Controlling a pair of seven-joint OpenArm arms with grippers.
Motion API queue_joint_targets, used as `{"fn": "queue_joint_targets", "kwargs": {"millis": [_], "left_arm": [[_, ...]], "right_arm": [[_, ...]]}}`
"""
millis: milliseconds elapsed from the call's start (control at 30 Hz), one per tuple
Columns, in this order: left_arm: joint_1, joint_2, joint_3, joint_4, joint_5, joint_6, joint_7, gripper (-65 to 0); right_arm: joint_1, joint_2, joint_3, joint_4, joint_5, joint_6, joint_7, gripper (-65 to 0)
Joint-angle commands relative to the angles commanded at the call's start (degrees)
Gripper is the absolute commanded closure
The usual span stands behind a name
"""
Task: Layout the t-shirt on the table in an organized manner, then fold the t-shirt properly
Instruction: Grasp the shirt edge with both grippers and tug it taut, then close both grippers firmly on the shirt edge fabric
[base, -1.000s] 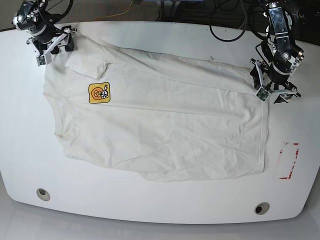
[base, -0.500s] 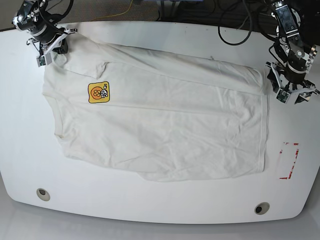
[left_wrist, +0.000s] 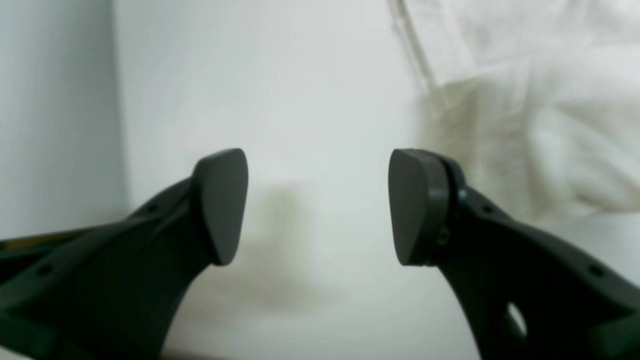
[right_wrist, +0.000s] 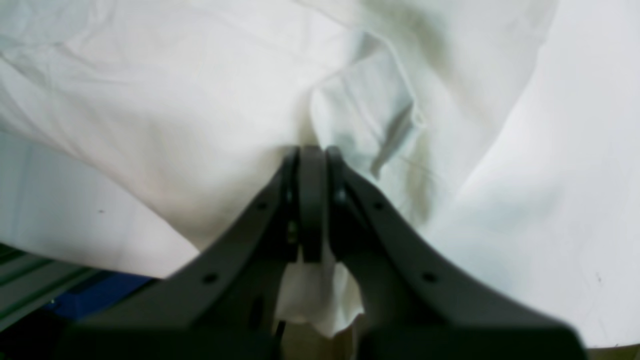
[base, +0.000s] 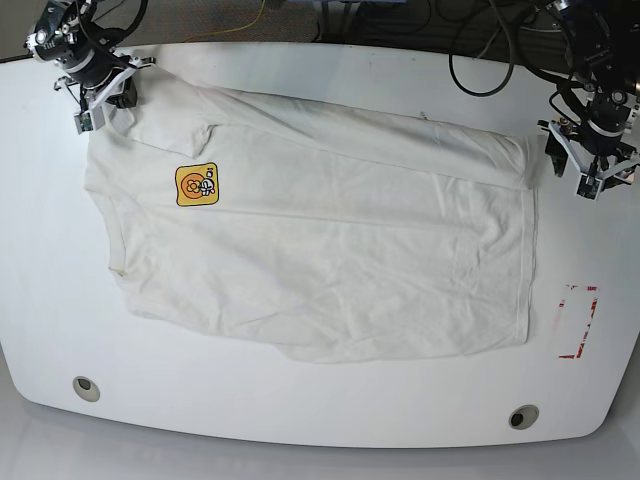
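Observation:
The off-white t-shirt (base: 330, 250) lies spread across the white table (base: 300, 420), with a small orange-yellow print (base: 197, 184) showing near its left end. At the table's far left corner my right gripper (base: 100, 98) is shut on a bunch of the shirt's cloth (right_wrist: 210, 115); in the right wrist view its jaws (right_wrist: 312, 160) are pressed together with fabric between them. My left gripper (base: 597, 165) is open just off the shirt's far right corner. In the left wrist view its fingers (left_wrist: 318, 207) frame bare table, and the shirt's edge (left_wrist: 550, 125) lies to their upper right.
A red tape rectangle (base: 577, 320) marks the table at the right, beside the shirt's hem. Two round metal grommet holes (base: 86, 387) (base: 522, 416) sit near the front edge. Cables hang behind the table's far edge.
My left gripper has moved right and slightly back, off the shirt's right edge, and that far right corner still lies about where it was. The right gripper has stayed at the far left corner.

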Motion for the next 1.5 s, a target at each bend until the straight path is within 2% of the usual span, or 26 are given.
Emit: {"fn": "queue_joint_targets", "kwargs": {"millis": [133, 367, 733, 933, 1500], "left_arm": [[0.2, 0.2, 0.2, -0.1, -4.5, 0.0, 0.1, -41.9], [0.3, 1.7, 0.4, -1.0, -7.3, 0.0, 1.1, -41.9], [0.2, 2.5, 5.5, -6.2, -7.3, 0.0, 1.6, -41.9], [0.2, 3.8, 5.9, -6.5, -7.0, 0.0, 1.5, -41.9], [0.2, 3.8, 6.8, -6.7, -6.9, 0.0, 1.7, -41.5]], "right_arm": [[0.1, -0.1, -0.1, 0.0, 0.0, 0.00, 0.0, 0.0], [0.1, -0.1, -0.1, 0.0, 0.0, 0.00, 0.0, 0.0], [0.2, -0.2, -0.1, 0.0, 0.0, 0.00, 0.0, 0.0], [0.2, -0.2, -0.1, 0.0, 0.1, 0.00, 0.0, 0.0], [0.2, -0.2, -0.1, 0.0, 0.2, 0.00, 0.0, 0.0]]}}
